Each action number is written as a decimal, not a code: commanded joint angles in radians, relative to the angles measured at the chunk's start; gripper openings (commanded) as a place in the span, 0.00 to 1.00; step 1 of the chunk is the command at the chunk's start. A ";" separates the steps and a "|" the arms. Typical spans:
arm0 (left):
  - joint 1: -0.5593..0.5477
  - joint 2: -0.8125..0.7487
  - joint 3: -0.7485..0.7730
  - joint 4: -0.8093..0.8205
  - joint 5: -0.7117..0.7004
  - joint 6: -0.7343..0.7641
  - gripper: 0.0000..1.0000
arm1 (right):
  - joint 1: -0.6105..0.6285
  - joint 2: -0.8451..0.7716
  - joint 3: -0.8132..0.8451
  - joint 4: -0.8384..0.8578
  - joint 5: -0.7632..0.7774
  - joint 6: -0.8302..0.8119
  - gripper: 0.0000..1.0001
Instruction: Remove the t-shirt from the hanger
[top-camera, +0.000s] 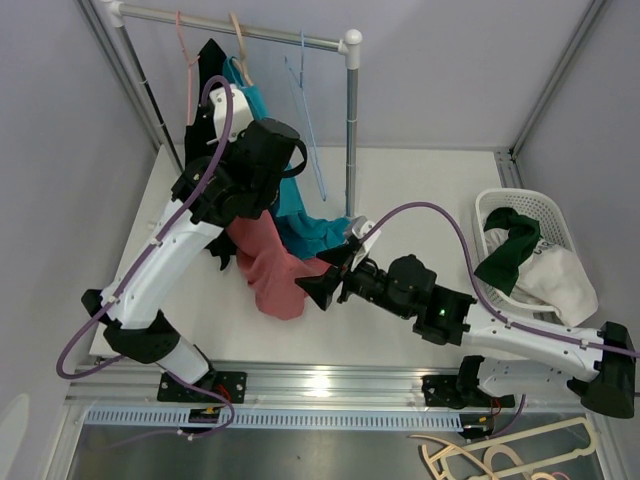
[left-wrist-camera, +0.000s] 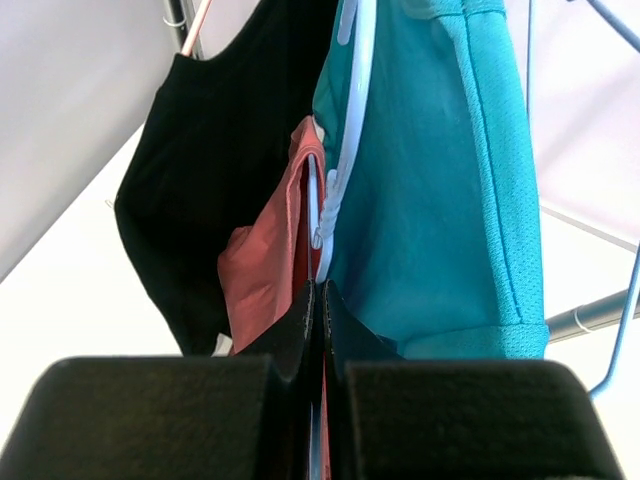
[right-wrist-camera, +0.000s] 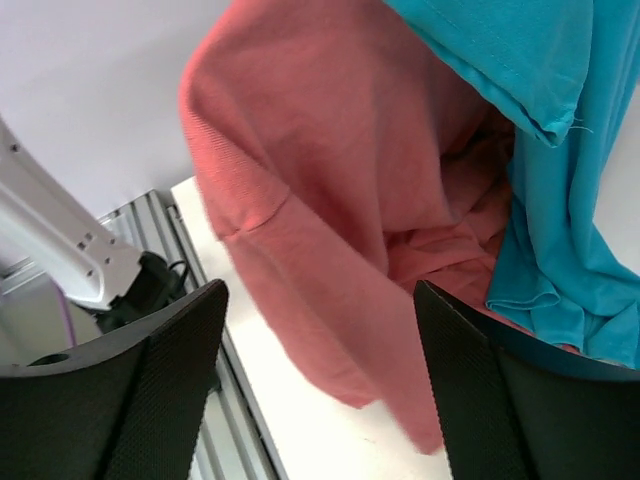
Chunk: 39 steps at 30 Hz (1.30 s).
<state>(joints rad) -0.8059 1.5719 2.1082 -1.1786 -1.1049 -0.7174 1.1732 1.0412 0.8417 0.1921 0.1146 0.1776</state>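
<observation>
The salmon-red cotton t-shirt (top-camera: 268, 268) hangs from a light blue plastic hanger (left-wrist-camera: 350, 120) on the grey metal clothes rail (top-camera: 250, 33) along the far edge of the white counter (top-camera: 420, 190), toward its far left corner. Its lower half spills onto the counter top, partway to the near edge. It is sandwiched between a black sleeveless garment (left-wrist-camera: 200, 180) and a teal mesh t-shirt (left-wrist-camera: 440, 170), so there is little room to work. That is probably why the left gripper (left-wrist-camera: 318, 292) is raised up among the garments. Its jaws are pressed together on a thin light blue edge of the hanger where the salmon collar meets it, apparently to steady the hanger. Whether cloth is pinched as well I cannot tell. The right gripper (top-camera: 335, 270) sits low near the counter's middle with its jaws spread wide, facing the loose salmon fabric but not touching it. That suits taking a handful of cloth and drawing it down and away while the hanger is held. A white slatted laundry basket (top-camera: 497, 203) at the right edge, with clothes in it, looks like the likely destination.
</observation>
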 joint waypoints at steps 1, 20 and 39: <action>-0.006 -0.047 -0.004 0.007 -0.030 -0.048 0.01 | 0.011 0.029 0.005 0.172 0.077 -0.024 0.78; 0.016 -0.076 -0.042 0.155 -0.044 0.104 0.01 | 0.051 0.116 0.106 0.034 -0.012 0.020 0.00; 0.231 0.014 -0.008 0.470 0.020 0.386 0.01 | 0.304 -0.236 -0.058 -0.269 0.332 0.105 0.00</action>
<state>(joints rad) -0.6090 1.5814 2.0388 -0.8169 -1.0801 -0.4019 1.4479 0.8555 0.8055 -0.0349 0.3733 0.2474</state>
